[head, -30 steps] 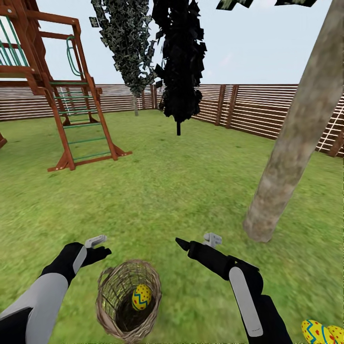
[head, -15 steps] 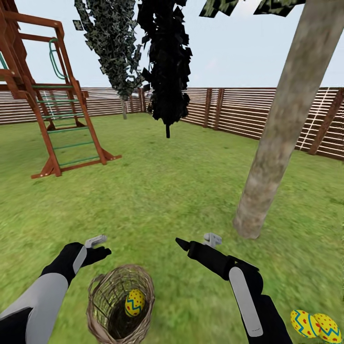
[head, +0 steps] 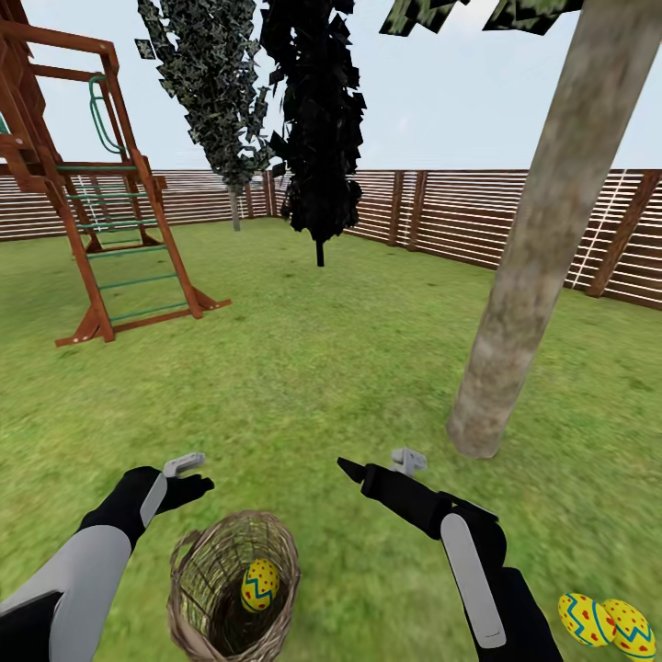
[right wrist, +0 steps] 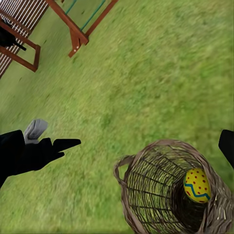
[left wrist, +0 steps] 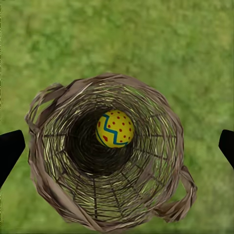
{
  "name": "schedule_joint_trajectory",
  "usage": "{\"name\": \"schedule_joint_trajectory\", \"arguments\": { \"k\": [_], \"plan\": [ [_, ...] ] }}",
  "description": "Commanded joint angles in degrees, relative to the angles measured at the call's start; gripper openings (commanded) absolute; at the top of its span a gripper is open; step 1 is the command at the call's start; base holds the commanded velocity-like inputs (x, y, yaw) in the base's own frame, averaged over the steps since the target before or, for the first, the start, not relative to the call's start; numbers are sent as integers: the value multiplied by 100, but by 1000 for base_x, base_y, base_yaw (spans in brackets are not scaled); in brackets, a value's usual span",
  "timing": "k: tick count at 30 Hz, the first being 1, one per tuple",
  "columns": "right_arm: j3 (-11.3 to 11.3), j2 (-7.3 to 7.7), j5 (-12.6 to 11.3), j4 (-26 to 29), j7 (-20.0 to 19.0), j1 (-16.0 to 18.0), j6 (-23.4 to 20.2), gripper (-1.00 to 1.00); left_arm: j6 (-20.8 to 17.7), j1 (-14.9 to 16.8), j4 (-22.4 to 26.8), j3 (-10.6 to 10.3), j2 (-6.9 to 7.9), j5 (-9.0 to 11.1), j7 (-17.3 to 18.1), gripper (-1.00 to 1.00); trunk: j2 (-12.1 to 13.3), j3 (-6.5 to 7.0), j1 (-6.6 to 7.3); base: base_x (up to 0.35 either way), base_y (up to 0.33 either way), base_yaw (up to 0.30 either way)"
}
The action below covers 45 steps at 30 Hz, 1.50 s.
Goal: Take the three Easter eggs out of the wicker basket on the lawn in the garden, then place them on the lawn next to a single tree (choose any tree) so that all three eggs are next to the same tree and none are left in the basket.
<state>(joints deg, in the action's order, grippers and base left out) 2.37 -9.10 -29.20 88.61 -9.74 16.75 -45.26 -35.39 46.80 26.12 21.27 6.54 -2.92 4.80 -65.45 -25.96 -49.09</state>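
Head view: egg [head: 260, 586] upright in wicker basket [head: 204, 570].

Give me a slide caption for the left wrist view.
One Easter egg left inside the wicker basket on the lawn.

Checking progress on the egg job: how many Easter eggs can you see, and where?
3. One egg lies inside the basket; two eggs lie touching on the grass at the robot's right, near the tree trunk.
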Motion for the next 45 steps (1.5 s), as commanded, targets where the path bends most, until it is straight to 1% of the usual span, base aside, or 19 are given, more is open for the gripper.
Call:
{"name": "schedule_joint_trajectory", "arguments": {
  "k": [1,7,13,28,45],
  "plan": [
    [-8,-3,24,5,-29,4,-27,100,-29,2,7,37,-3,-33,38,100,-4,-6,0,0,113,0],
    [-10,-4,27,0,-28,4,-27,100,-32,2,7,40,-3,-33,38,100,-4,0,0,0,216,-26],
    [-16,-3,21,3,-28,4,-27,100,-30,3,7,36,-3,-33,38,100,-4,34,0,0,231,-143],
    [-17,-2,19,2,-28,4,-27,100,-34,4,7,35,-3,-33,38,100,-4,133,0,27,66,-172],
    [-17,-4,21,7,-36,4,-27,100,-38,3,7,36,-3,-42,23,100,-4,141,0,30,36,-13]
  ]
}}
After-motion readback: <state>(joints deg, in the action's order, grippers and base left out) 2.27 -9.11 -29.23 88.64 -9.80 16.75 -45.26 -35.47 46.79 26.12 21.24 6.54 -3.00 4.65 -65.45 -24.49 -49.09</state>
